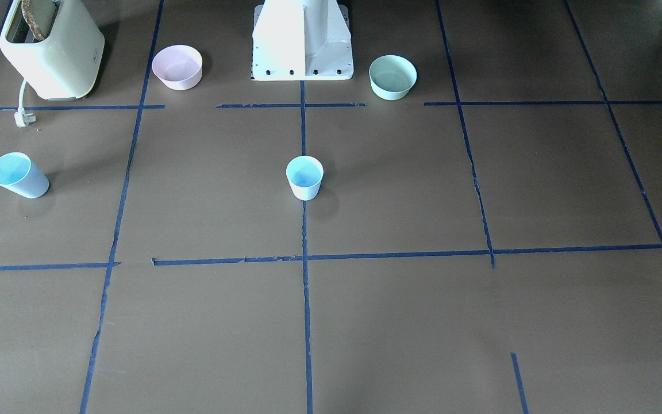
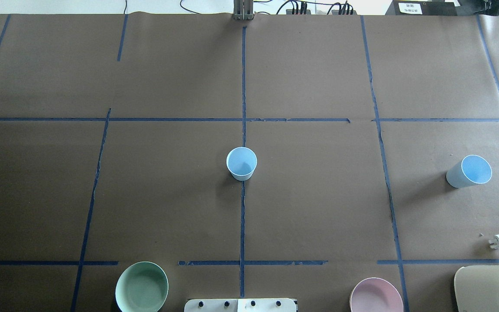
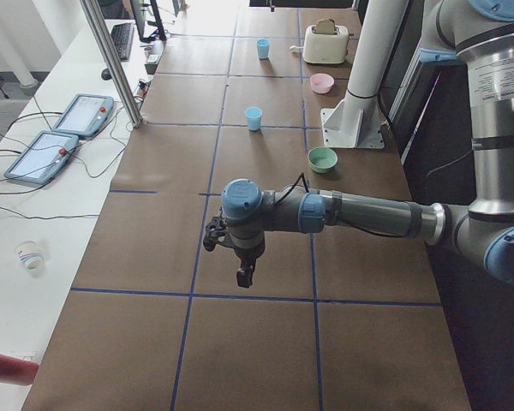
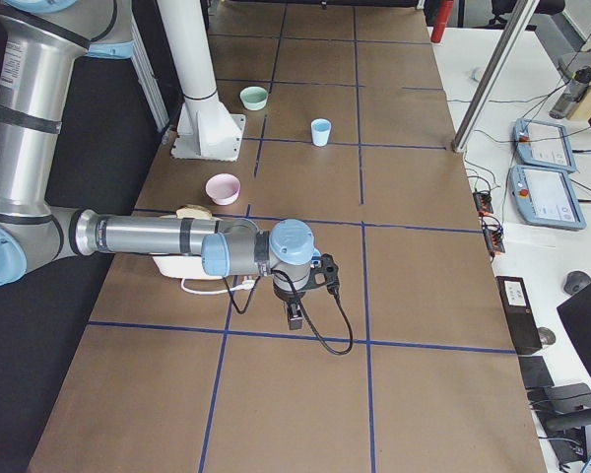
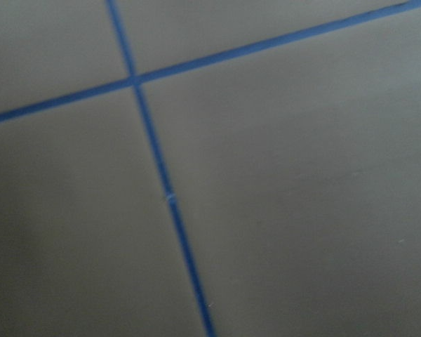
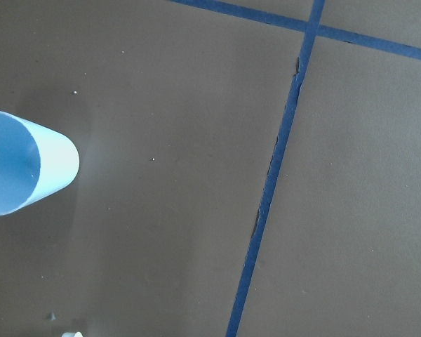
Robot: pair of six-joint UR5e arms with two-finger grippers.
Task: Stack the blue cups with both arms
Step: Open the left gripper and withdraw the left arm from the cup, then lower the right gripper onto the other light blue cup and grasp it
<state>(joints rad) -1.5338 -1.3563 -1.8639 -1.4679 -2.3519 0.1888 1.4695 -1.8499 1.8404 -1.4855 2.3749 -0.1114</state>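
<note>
Progress is nil as far as the pictures show: nothing is stacked, and both cups sit on the worktop [image 2: 319, 208]. Nearest in each side view is an arm stretched low over the brown paper. The left arm [image 3: 368, 214] has its left claw [image 3: 242, 276] pointing down beside a taped crossing, and the right arm [image 4: 138, 236] has its right claw [image 4: 295, 317] doing the same at its own end. Both claws show only in those side views, but both are wide open, and neither carries a cup. Close to the pedestal base [image 1: 302, 52] sit the pink bowl [image 1: 177, 66] and the mint-green bowl [image 1: 392, 76], one on each side. The toaster [image 1: 52, 49] is at the robot's right end, and none of these belongs to the job. Farther out, the centre cup [image 2: 241, 163] stands upright, mouth up, on the middle tape line. The right-hand cup [image 2: 469, 171] stands well apart from it toward the robot's right, and it seems upright too. The right wrist camera catches that cup at its picture's left edge, so the right claw is near it but not over it. By my judgement everything is left to do: grasp, lift, carry across, and nest one cup inside the other.
</note>
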